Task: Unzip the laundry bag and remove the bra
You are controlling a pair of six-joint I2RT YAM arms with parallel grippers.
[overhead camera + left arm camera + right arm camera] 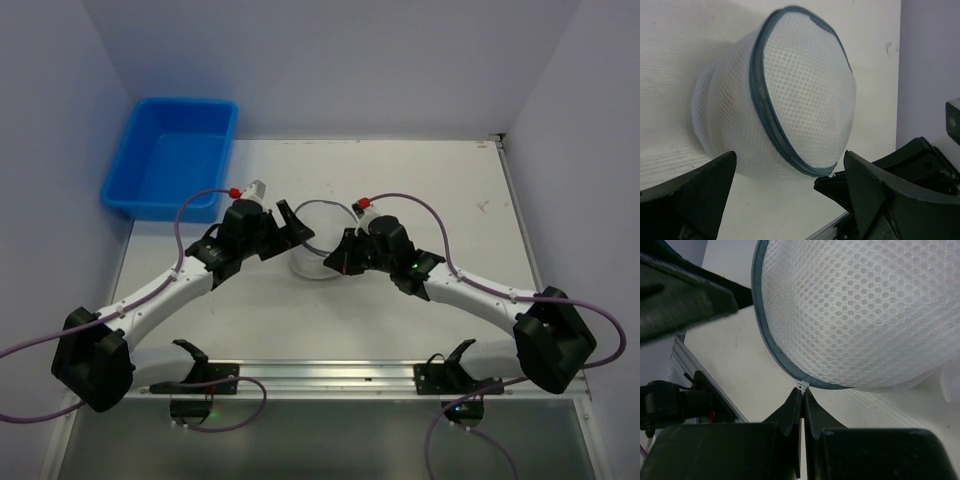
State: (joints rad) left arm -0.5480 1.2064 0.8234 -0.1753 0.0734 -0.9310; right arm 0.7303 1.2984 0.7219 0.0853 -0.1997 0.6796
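Grip status? (KM)

Right gripper (803, 400) pinched tight on white zip pull (802, 386). Left gripper (790, 157) spread wide, flanking laundry bag (322, 240) mid-bench (450, 200), holding nothing. (JR)

Method? (KM)

Left should pin the bag first, then draw the pull along the curved zip line (760, 100). Count: one bag, one blue tub (170, 150) at the far-left corner, two grippers. Bra not discernible. (JR)

White table (430, 185) boxed in by pale lilac walls (340, 60).
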